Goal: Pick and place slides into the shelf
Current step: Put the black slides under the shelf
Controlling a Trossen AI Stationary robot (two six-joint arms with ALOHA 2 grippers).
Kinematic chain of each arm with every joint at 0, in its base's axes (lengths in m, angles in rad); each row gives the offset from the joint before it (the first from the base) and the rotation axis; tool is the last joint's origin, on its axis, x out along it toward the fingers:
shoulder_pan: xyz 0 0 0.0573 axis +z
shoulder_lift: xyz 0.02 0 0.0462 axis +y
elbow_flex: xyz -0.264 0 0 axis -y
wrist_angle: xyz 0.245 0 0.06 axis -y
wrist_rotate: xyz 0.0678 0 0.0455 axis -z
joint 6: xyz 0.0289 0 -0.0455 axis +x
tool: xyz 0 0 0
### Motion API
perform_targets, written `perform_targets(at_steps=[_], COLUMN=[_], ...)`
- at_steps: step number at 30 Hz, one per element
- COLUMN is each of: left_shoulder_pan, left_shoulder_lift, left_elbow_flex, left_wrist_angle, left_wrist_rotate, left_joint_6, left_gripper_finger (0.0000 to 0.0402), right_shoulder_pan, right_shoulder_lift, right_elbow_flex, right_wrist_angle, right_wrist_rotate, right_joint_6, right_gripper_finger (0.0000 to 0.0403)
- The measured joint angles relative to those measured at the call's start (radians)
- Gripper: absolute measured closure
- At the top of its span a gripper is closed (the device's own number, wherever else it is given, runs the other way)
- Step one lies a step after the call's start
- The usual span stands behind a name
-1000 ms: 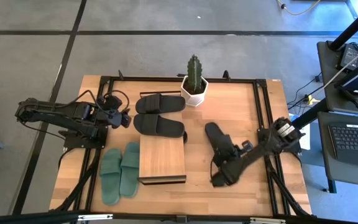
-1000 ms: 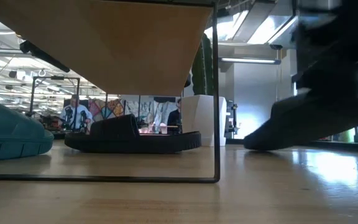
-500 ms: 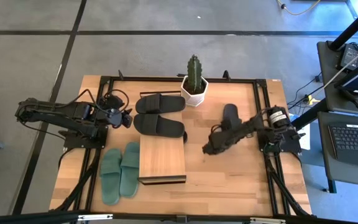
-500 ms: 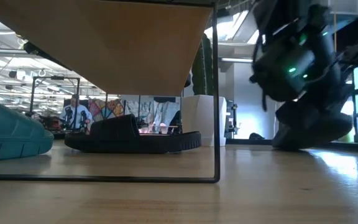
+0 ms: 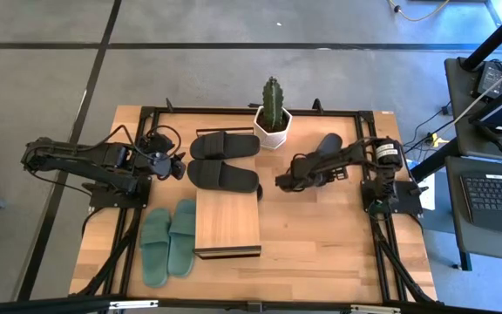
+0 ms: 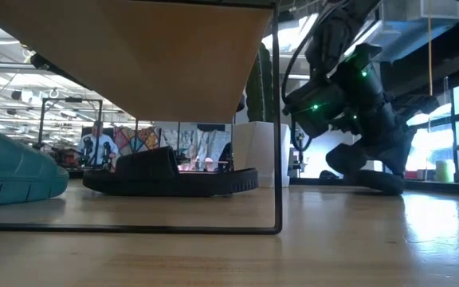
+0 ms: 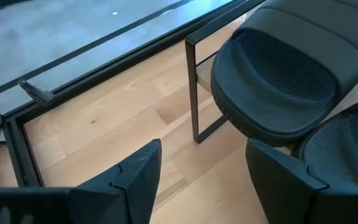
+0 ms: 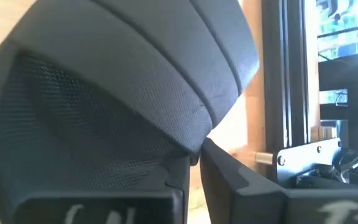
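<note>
While the low wooden-topped, black-framed shelf [image 5: 227,225] has two black slides on top, most work remains. Right of it, the right claw [image 5: 288,181] pinches one black wide-strap slide [image 5: 323,150], its long axis slanting away from the shelf. Left of the shelf, the left claw [image 5: 176,166] waits, fingers spread, empty.

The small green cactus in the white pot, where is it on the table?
In the high view the green cactus in its white pot stands at the table's far edge, near the middle, just right of the pair of black slide sandals.
</note>
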Motion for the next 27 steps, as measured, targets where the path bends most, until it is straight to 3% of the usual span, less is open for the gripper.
perform_targets(at_steps=[12,22,27], left_shoulder_pan=[0.000,0.000,0.000], left_shoulder_lift=[0.000,0.000,0.000], left_elbow_flex=[0.000,0.000,0.000], left_wrist_angle=[-0.001,-0.001,-0.003], left_wrist_rotate=[0.022,0.023,0.023], left_joint_6=[0.000,0.000,0.000], left_gripper_finger=[0.0177,0.0177,0.0177], right_shoulder_pan=[0.001,0.010,0.047], right_shoulder_lift=[0.000,0.000,0.001], right_elbow_flex=[0.001,0.064,0.174], right_wrist_angle=[0.009,-0.051,-0.168], right_wrist_rotate=[0.000,-0.009,-0.010], right_joint_6=[-0.078,-0.108,-0.206], right_gripper_finger=[0.0351,0.0208,0.0169])
